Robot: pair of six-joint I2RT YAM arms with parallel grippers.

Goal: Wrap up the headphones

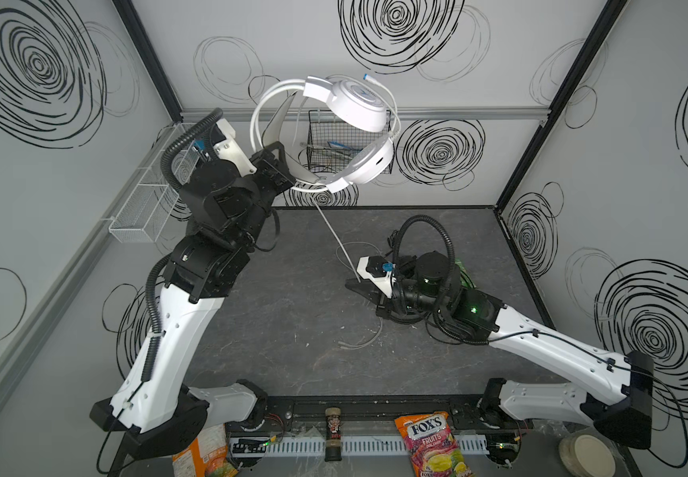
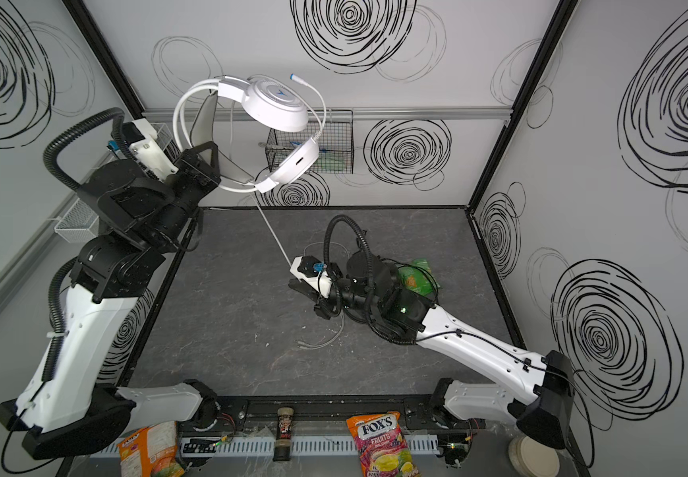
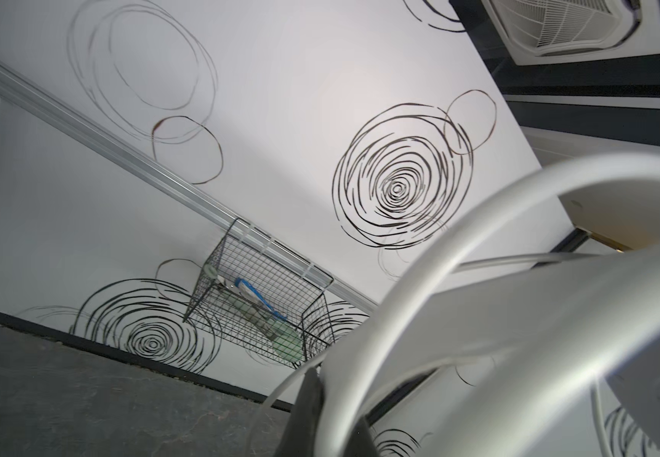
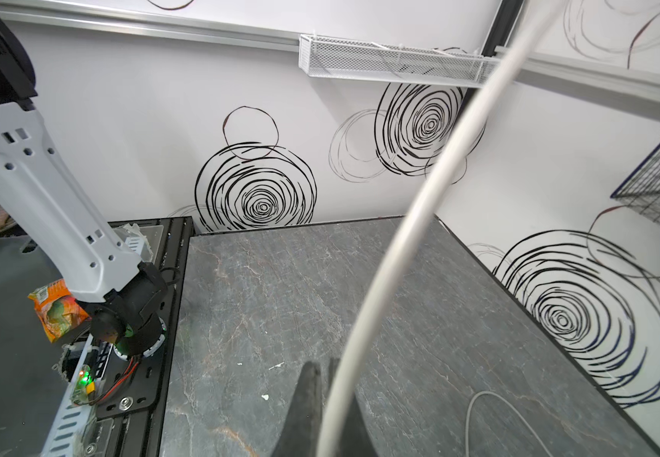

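Note:
The white headphones [image 1: 359, 103] [image 2: 278, 103] hang high in the air near the back wall in both top views. My left gripper [image 1: 286, 171] [image 2: 212, 165] [image 3: 332, 395] is shut on their headband [image 3: 419, 285]. Their white cable [image 1: 334, 235] [image 2: 274, 235] [image 4: 419, 209] runs taut from the lower ear cup down to my right gripper [image 1: 350, 285] [image 2: 293, 285] [image 4: 324, 366]. That gripper is low over the dark table and shut on the cable. The cable's loose end [image 1: 363, 340] curls on the table beneath the right arm.
A black wire basket [image 1: 334, 144] [image 3: 257, 308] hangs on the back wall behind the headphones. A white mesh tray [image 1: 144, 206] is on the left wall. A green packet [image 2: 416, 276] lies under the right arm. Snack bags [image 1: 433, 442] and a bottle [image 1: 333, 437] line the front edge.

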